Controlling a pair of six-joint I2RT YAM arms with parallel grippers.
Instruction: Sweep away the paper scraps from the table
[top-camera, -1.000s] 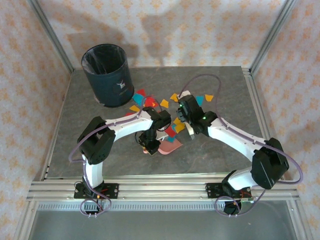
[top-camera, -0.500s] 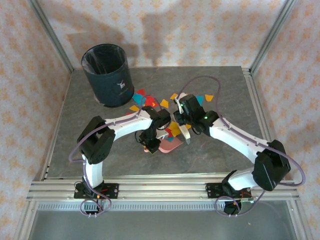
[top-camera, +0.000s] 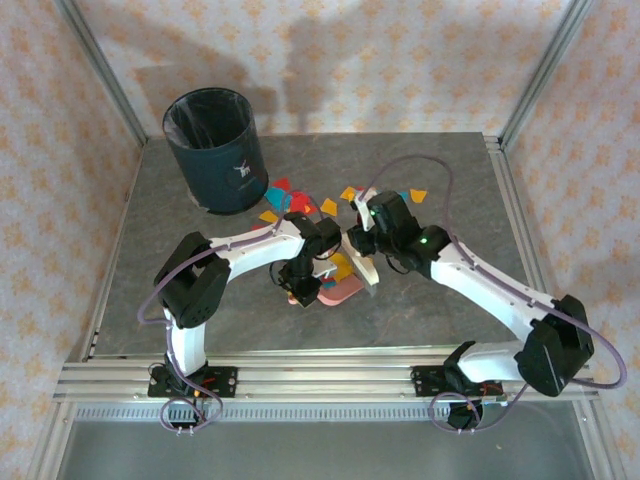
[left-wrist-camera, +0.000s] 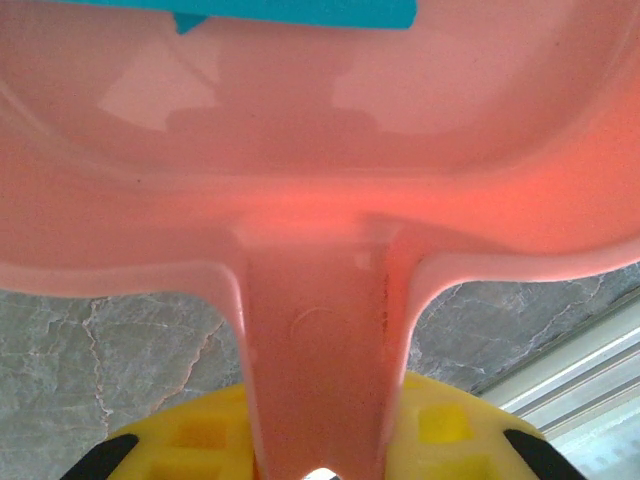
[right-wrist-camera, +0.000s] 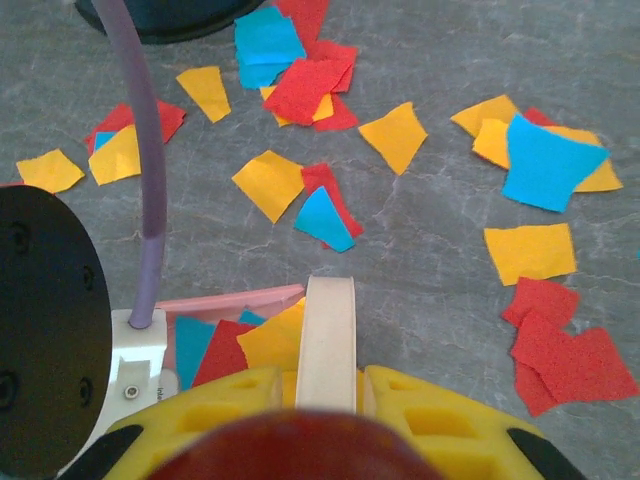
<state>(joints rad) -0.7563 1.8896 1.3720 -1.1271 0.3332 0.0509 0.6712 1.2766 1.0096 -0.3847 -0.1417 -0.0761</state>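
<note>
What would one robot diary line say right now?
left claw: shut on pink dustpan | right claw: shut on cream sweeper | paper scraps: mostly on table, some in dustpan

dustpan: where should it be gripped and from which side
Grip the dustpan by its slim flat handle, coming from the rear, opposite the mouth. The handle juts straight out of the back wall, narrow enough for the jaws; the left gripper is shut on it.
</note>
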